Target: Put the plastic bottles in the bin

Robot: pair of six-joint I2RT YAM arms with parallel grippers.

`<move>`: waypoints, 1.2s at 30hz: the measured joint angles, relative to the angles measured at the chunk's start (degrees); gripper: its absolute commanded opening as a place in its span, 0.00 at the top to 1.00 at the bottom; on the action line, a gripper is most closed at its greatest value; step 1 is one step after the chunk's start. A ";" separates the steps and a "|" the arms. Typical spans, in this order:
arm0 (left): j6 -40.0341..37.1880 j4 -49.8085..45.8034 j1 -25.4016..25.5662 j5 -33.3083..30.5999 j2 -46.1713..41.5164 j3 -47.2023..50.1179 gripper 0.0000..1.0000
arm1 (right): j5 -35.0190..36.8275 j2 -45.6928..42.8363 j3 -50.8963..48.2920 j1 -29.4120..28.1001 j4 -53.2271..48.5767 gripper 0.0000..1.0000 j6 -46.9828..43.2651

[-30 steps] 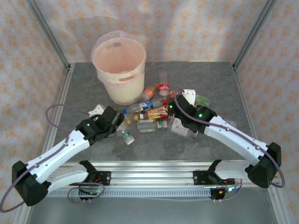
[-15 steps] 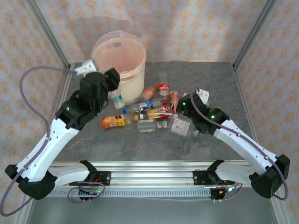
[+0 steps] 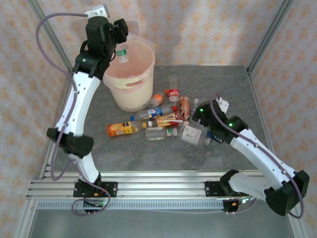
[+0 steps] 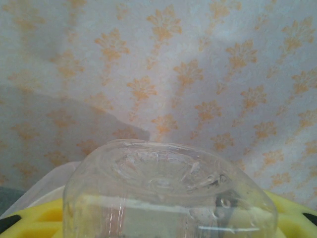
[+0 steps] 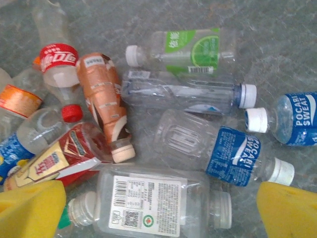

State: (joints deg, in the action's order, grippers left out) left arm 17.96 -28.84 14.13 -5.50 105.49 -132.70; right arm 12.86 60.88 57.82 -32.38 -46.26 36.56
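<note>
Clear plastic with a green band: bottle (image 3: 122,53) clamped in left gripper (image 3: 120,45), hanging high above the far-left part of bin's mouth, its base facing the left wrist camera. Heaped on table (image 3: 228,84) just right of bin: other bottles (image 3: 166,119). Hovering low over the heap's right side, right gripper (image 3: 200,113), jaws spread wide, yellow pads (image 5: 29,208) either side of white-labelled bottle (image 5: 148,203), holding nothing.

A grey, stone-patterned tabletop (image 3: 233,89) sits inside a cell walled with pale fabric printed with orange floral motifs (image 3: 198,29). Slanted aluminium posts (image 3: 269,34) frame the corners. A slotted aluminium rail (image 3: 163,181) runs along the near edge.
</note>
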 measured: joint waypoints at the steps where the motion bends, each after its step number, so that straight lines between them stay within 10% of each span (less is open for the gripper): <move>1: -0.74 -1.11 -0.44 0.94 2.78 -3.34 0.61 | -0.70 -0.07 -0.42 0.61 -0.15 0.01 0.09; 18: -9.64 -12.50 -2.93 8.50 24.90 -15.67 0.56 | -8.79 -0.92 -5.84 6.21 -0.42 0.01 0.50; 36: -15.02 -18.38 -2.95 6.29 25.64 -14.93 0.19 | -17.20 6.27 -11.19 6.62 7.63 0.01 -2.99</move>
State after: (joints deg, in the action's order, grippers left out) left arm 2.94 -47.22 11.18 0.80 131.13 -147.63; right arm -4.34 67.16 46.63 -25.76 -38.63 33.56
